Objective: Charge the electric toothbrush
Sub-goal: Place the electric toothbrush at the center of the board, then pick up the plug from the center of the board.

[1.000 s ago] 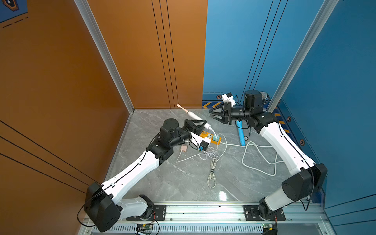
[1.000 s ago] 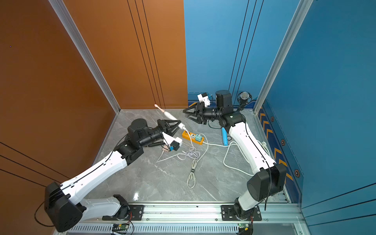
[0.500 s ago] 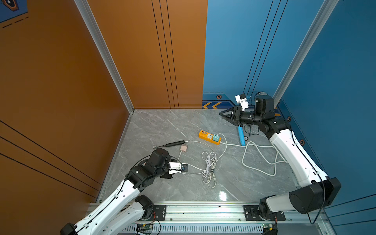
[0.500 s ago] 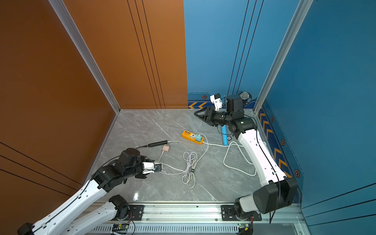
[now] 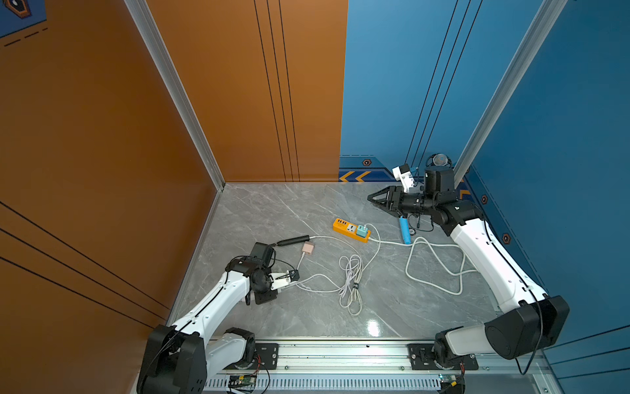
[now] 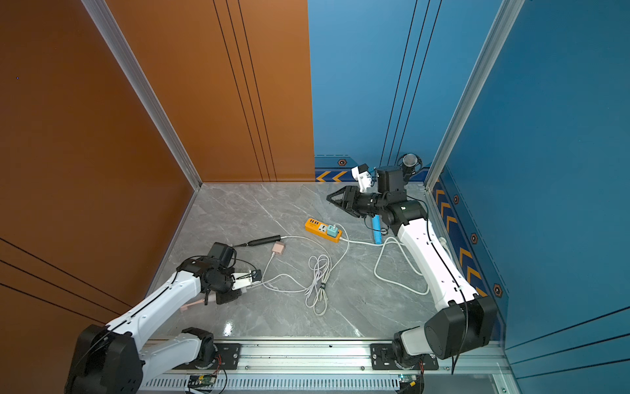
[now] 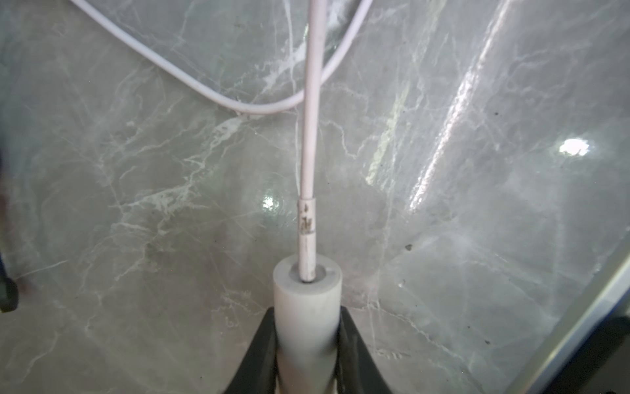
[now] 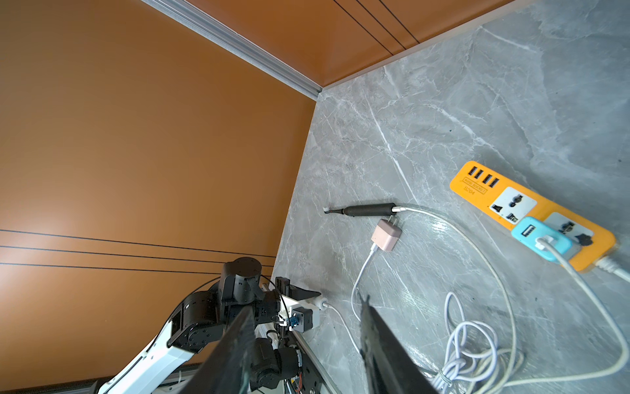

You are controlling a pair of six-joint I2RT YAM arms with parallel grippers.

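toothbrush (image 7: 306,307) over marble tabletop (image 5: 289,211); orange wall (image 5: 102,136), blue wall (image 5: 392,85)

left arm (image 5: 218,303): bent low by the table's (image 5: 306,211) left edge | left gripper (image 5: 294,275): squeezed tight on the toothbrush (image 7: 306,293) | right arm (image 5: 487,259): stretched to the far right corner | right gripper (image 5: 371,199): up off the table, jaws apart

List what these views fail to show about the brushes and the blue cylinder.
- White handle: the left wrist view shows only its cable end. The fingers and the picture's lower edge cut off the rest.
- Blue cylinder: in both top views the right arm covers its far end, so what it is stays unclear.
- Black brush: its head is too small to make out bristles in the views that show it.
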